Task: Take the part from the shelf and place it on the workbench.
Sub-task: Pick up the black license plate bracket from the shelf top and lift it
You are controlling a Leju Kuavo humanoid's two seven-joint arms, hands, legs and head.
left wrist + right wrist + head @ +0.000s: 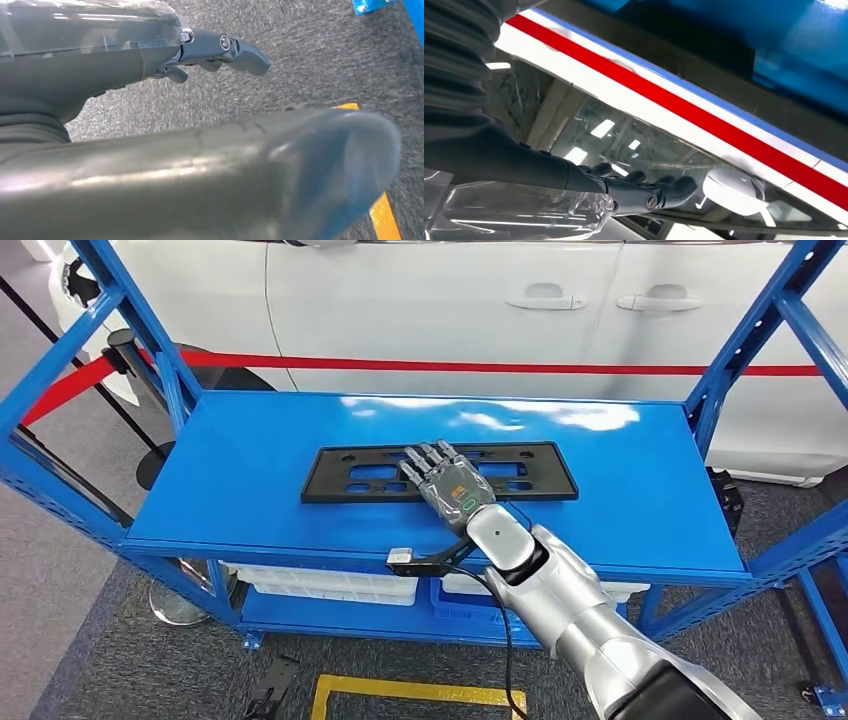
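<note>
Nearest me, my left hand [220, 50] hangs over speckled grey carpet [310, 60] with a strip of yellow floor tape [384, 220] below it; its dark fingers are stretched out with nothing in them. My silver right arm [570, 610] reaches up and forward over the front edge of the glossy blue metal shelf [250, 490]. At its end my right hand [445, 480] lies palm down, fingers extended and a little apart, over the flat black rectangular plastic part with slotted cut-outs [350, 475]. The fingertips lie over the middle of the part; I cannot tell whether they press on it or have any hold of it. The part lies flat near the centre of the shelf top, long side parallel to the front edge. Under the shelf sit white plastic bins [330, 585]. Beyond the shelf stands a white car with a red barrier belt in front of it.
</note>
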